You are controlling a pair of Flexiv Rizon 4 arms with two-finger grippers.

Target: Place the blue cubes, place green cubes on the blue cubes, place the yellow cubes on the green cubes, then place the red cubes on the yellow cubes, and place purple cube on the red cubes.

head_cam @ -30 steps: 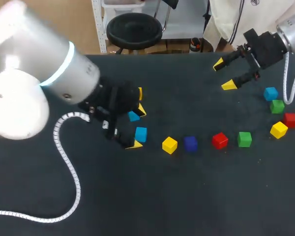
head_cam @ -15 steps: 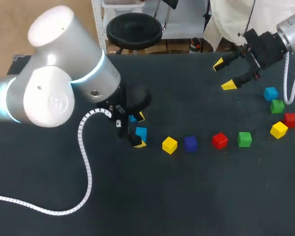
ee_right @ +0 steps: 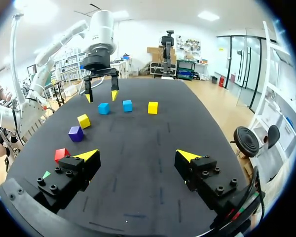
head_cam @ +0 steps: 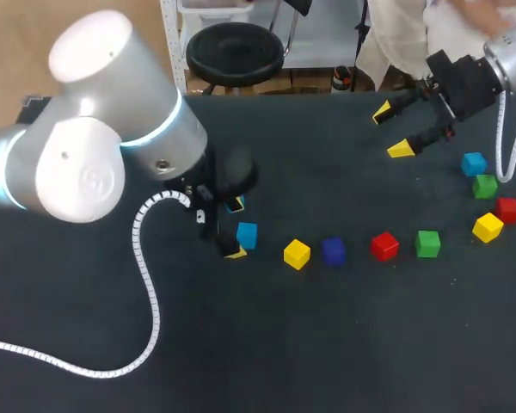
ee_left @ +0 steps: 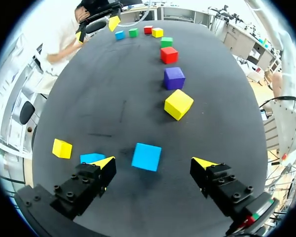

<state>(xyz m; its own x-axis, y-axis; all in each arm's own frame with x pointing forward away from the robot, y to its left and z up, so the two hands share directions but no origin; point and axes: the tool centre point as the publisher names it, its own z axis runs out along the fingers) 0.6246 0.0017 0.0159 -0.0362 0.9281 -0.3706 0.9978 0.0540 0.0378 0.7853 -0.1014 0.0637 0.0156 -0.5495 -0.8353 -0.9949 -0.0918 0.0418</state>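
Note:
My left gripper (head_cam: 234, 229) (ee_left: 155, 165) hangs open over the table's left middle. One blue cube (head_cam: 247, 235) (ee_left: 146, 156) lies just ahead of the gap between its fingers, untouched. A second blue cube (ee_left: 92, 158) sits beside one finger, with a yellow cube (ee_left: 62, 148) just past it. Rightwards runs a row of a yellow cube (head_cam: 297, 254), purple cube (head_cam: 333, 250), red cube (head_cam: 383, 246) and green cube (head_cam: 427, 243). At the far right lie a yellow (head_cam: 488, 227), red (head_cam: 508, 209), green (head_cam: 485, 185) and blue cube (head_cam: 474, 163). My right gripper (head_cam: 392, 131) (ee_right: 137, 155) stands open and empty at the back right.
The left arm's white cable (head_cam: 146, 284) trails over the front left of the dark table (head_cam: 327, 344). All cubes lie singly on the table, none stacked.
The left arm has swung round and its gripper has turned and drawn in beside the near blue cube. The right arm and all cubes stay in place.

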